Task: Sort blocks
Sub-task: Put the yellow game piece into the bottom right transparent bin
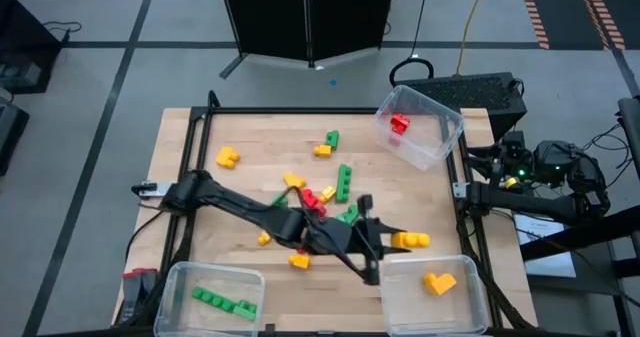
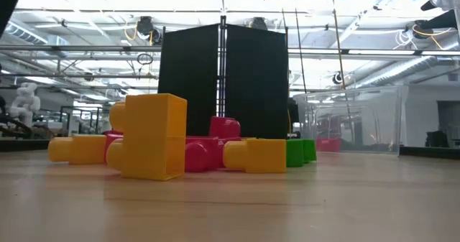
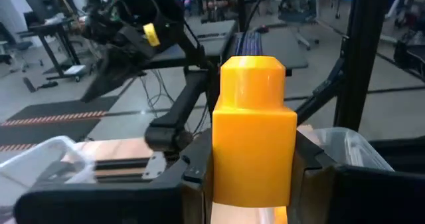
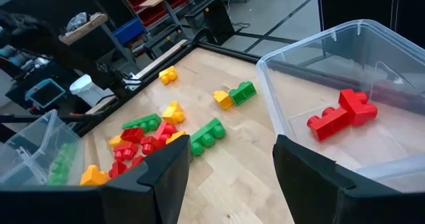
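Note:
My left gripper (image 1: 403, 240) reaches across the table toward its right edge and is shut on a yellow-orange block (image 3: 254, 134), above the table just beyond the far rim of the near right bin (image 1: 470, 267). Loose red, green and yellow blocks (image 1: 318, 195) lie on the tabletop at the middle. In the low view a yellow block (image 2: 147, 136) stands in front of the red ones (image 2: 208, 152). My right gripper (image 4: 229, 177) waits open at the table's right edge, by the far right bin (image 4: 392, 164). My left gripper pinches the yellow-orange block by two opposite side faces (image 3: 222, 164) between its two fingers (image 3: 192, 174). The fingers lie about level and come from the table's left side. The block's round stud (image 3: 252, 74) points away from the gripper, and the block (image 1: 412, 240) is lifted clear of the table.
Three clear bins stand on the table: the far right one holds a red block (image 1: 400, 124), the near left one (image 1: 180, 277) green blocks (image 1: 224, 303), the near right one a yellow block (image 1: 439, 282). A black frame (image 1: 300, 110) borders the table.

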`<state>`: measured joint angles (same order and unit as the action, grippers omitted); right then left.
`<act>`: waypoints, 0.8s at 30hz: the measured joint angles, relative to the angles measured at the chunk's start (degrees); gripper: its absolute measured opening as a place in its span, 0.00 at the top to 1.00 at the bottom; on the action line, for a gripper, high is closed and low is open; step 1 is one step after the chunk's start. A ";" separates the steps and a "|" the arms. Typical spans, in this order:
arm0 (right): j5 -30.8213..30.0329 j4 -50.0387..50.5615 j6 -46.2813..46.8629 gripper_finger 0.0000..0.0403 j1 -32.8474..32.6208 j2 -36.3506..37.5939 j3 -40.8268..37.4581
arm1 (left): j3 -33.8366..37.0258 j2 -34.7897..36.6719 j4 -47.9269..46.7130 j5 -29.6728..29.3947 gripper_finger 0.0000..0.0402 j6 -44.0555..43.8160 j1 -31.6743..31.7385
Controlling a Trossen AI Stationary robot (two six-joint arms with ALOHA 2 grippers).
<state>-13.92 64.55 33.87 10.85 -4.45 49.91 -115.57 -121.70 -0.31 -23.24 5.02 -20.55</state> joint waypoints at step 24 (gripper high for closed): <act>0.07 0.03 0.49 0.48 -0.01 0.00 0.00 | 0.07 -11.83 8.26 12.74 0.63 -1.68 -2.36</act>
<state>-13.86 64.59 34.36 10.84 -4.45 49.91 -115.50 -133.53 7.95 -10.51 3.33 -22.92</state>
